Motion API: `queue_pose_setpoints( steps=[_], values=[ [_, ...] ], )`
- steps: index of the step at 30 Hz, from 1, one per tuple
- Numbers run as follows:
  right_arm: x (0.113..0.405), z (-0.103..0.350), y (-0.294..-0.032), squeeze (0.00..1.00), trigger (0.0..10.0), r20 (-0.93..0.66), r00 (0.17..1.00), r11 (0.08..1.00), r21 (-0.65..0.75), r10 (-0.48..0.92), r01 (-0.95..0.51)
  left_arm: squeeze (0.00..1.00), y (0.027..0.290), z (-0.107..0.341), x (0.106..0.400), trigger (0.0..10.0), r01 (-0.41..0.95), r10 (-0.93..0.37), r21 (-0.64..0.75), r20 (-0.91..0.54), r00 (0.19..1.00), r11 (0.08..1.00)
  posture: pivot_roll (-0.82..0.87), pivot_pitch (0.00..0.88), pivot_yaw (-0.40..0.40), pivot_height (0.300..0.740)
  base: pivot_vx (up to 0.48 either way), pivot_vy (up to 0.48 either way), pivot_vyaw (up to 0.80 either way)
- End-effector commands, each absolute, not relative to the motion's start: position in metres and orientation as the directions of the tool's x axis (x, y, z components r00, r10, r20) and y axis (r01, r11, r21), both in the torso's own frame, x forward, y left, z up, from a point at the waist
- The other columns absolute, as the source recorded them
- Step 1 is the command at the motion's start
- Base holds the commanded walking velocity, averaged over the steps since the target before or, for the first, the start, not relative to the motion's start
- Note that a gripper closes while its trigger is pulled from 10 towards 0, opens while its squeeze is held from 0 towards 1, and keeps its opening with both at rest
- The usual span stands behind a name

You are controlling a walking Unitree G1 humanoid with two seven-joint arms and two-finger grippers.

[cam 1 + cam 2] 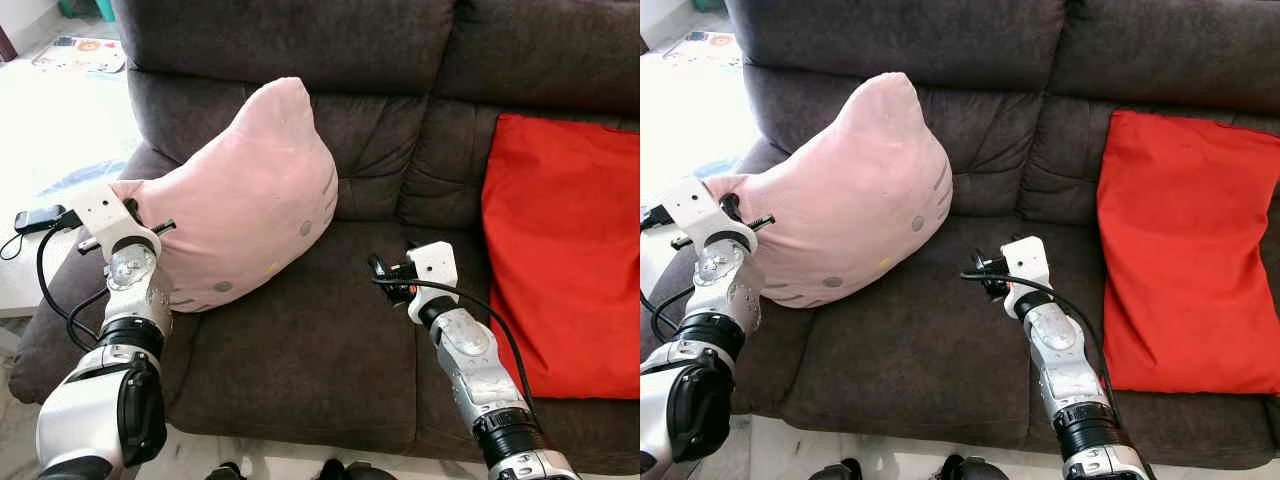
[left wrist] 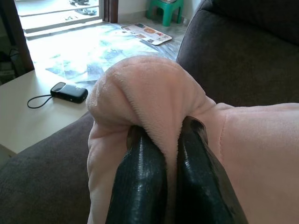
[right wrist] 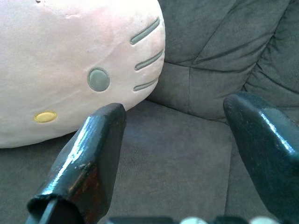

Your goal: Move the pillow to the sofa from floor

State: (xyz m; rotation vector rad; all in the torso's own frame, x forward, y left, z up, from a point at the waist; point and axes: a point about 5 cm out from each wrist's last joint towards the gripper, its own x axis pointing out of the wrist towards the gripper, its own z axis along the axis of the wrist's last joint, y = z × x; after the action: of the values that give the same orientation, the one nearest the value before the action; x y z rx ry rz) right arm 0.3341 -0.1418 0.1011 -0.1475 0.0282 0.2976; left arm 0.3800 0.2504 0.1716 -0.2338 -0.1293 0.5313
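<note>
Left gripper (image 2: 163, 154), arm raised at the sofa's left end, fingers pinched together on a fold at the corner of the pink pillow (image 1: 245, 195). Right gripper (image 3: 173, 140), forearm reaching forward low over the seat, fingers wide apart and holding nothing, just clear of the pillow's face. The pillow rests on the dark brown sofa (image 1: 320, 330), leaning against its backrest. A red cushion (image 1: 560, 250) lies at the right. A small black device (image 2: 69, 92) sits on a pale table (image 2: 28, 123).
</note>
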Motion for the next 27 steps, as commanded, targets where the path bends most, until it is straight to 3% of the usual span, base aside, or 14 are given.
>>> queue_pose_setpoints(
  steps=[1, 4, 5, 8, 11, 27],
  values=[
    [0.332, 0.101, -0.143, 0.00, 10.0, -0.050, 0.958, 0.950, -0.126, 0.281, -0.285, 0.00, 0.258, 0.173, 0.379, 10.0, -0.508, 0.537, -0.260, 0.055, 0.842, 0.821, 0.07, 0.192, -0.046, 0.740, 0.000, 0.000, 0.00],
    [0.332, 0.101, -0.143, 0.00, 10.0, -0.049, 0.959, 0.951, -0.125, 0.279, -0.283, 0.00, 0.247, 0.174, 0.383, 10.0, -0.418, 0.441, -0.217, 0.071, 0.895, 0.882, 0.07, 0.192, -0.045, 0.740, 0.000, 0.000, 0.00],
    [0.332, 0.101, -0.143, 0.00, 10.0, -0.049, 0.959, 0.951, -0.125, 0.278, -0.282, 0.00, 0.235, 0.175, 0.387, 10.0, -0.316, 0.332, -0.149, 0.102, 0.938, 0.937, 0.07, 0.192, -0.044, 0.740, 0.000, 0.000, 0.00],
    [0.331, 0.101, -0.143, 0.00, 10.0, -0.049, 0.960, 0.952, -0.124, 0.277, -0.281, 0.00, 0.220, 0.178, 0.387, 10.0, -0.208, 0.204, 0.012, 0.164, 0.965, 0.978, 0.07, 0.192, -0.044, 0.740, 0.000, 0.000, 0.00],
    [0.331, 0.100, -0.144, 0.00, 10.0, -0.048, 0.960, 0.952, -0.122, 0.276, -0.280, 0.00, 0.224, 0.172, 0.384, 10.0, -0.264, 0.268, -0.049, 0.146, 0.952, 0.963, 0.07, 0.192, -0.044, 0.740, 0.000, 0.000, 0.00],
    [0.330, 0.101, -0.142, 0.00, 10.0, -0.044, 0.959, 0.951, -0.119, 0.282, -0.285, 0.00, 0.233, 0.172, 0.381, 10.0, -0.311, 0.321, -0.087, 0.145, 0.936, 0.946, 0.07, 0.182, -0.045, 0.740, 0.000, 0.000, 0.00]
  ],
)
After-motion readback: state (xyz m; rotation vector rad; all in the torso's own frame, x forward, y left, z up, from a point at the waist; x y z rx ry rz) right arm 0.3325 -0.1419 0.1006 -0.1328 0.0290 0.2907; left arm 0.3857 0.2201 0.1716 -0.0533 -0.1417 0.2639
